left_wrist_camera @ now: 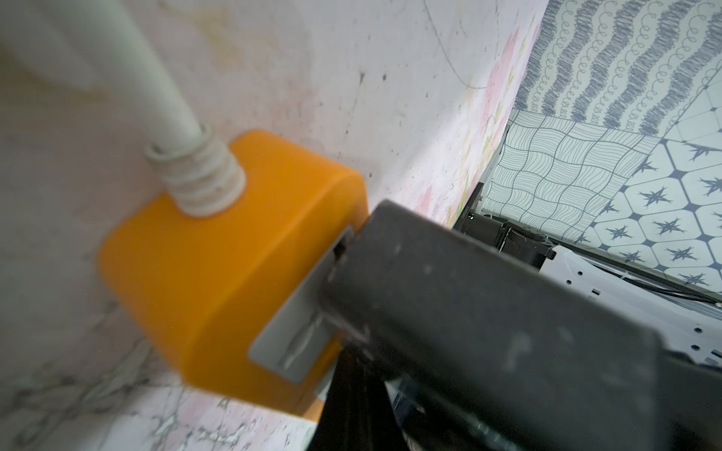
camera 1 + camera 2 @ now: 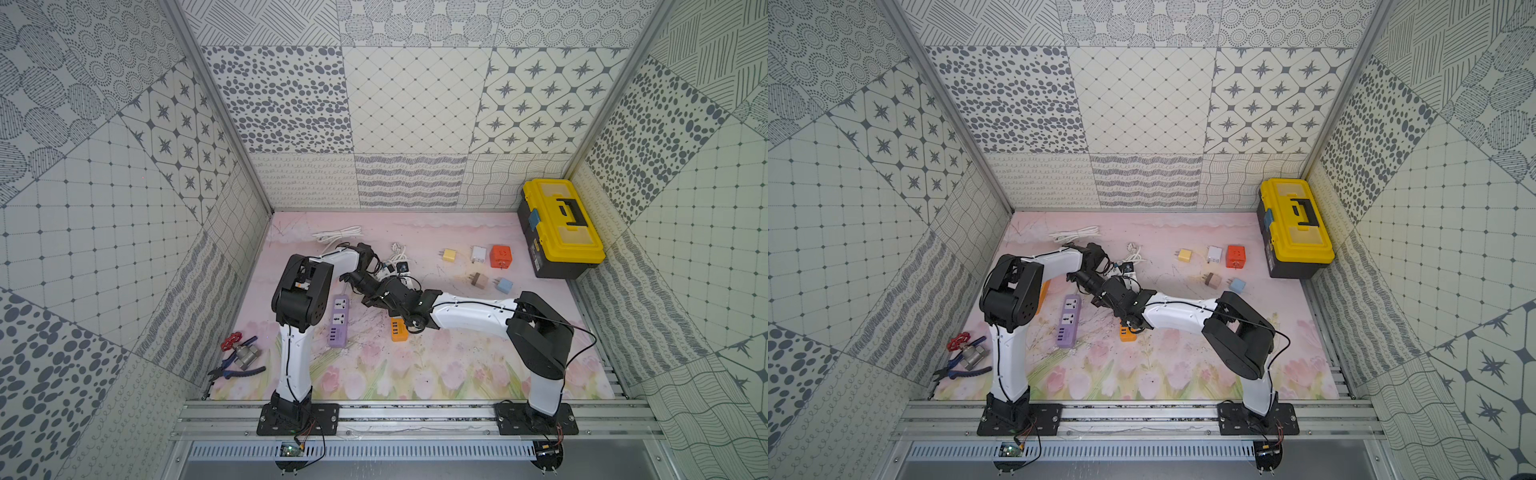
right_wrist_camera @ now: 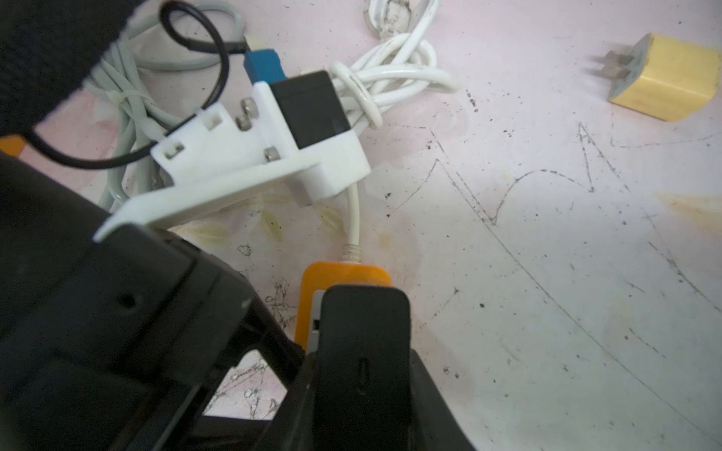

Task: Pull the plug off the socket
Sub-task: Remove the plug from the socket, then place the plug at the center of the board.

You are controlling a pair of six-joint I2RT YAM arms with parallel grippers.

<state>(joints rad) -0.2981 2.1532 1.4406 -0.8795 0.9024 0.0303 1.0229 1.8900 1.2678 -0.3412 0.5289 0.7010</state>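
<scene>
Socket [image 2: 400, 329], the orange strip, lay flat near the middle of the desk [image 2: 457, 365]. Its white cord [image 3: 353, 218] ran off the far end into a tangle. Both arms hung over it.

From the left wrist I saw the left claw [image 1: 351, 281] pressed together, its dark tip resting on the socket's grey face close to the cord end. From the right wrist, the right claw [image 3: 361, 302] was partly open. It lay along the same grey face and covered most of it. Whether a plug sat beneath, I could not tell.

In both top views a purple strip [image 2: 338, 314] lay just left of the socket. Five loose plugs [image 2: 479, 279] sat well apart to the right, near a yellow toolbox [image 2: 561, 224].
</scene>
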